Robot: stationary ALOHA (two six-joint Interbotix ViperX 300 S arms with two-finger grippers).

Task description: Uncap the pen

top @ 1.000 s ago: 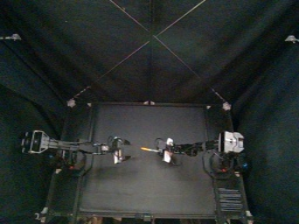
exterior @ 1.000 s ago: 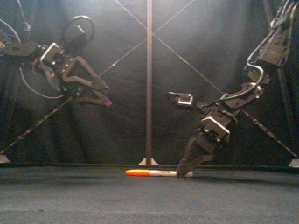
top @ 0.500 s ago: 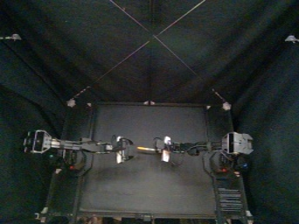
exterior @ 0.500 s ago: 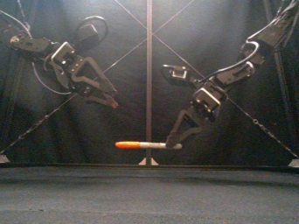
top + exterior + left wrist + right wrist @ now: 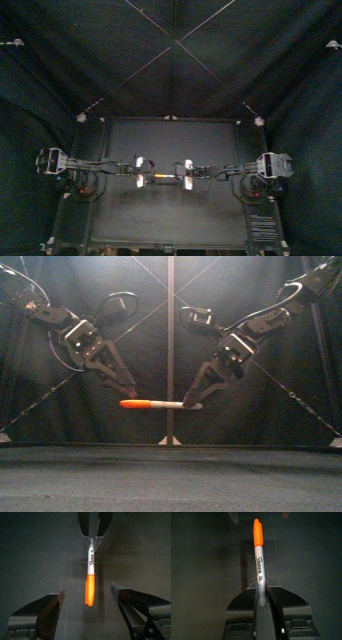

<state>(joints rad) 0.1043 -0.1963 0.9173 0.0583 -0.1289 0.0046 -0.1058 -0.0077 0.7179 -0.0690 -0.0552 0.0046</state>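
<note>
A marker pen with an orange cap and a grey barrel hangs level in the air above the table. My right gripper is shut on the barrel's bare end; in the right wrist view the barrel runs out from between the jaws to the cap. My left gripper is open, its jaws standing on either side of the cap without touching it. From above, the pen spans the gap between the left gripper and the right gripper.
The black table lies bare below the pen. Black curtains close the back and sides.
The right gripper has lifted the pen from the table to mid-air. The left gripper has come down and inward until its open jaws flank the orange cap.
</note>
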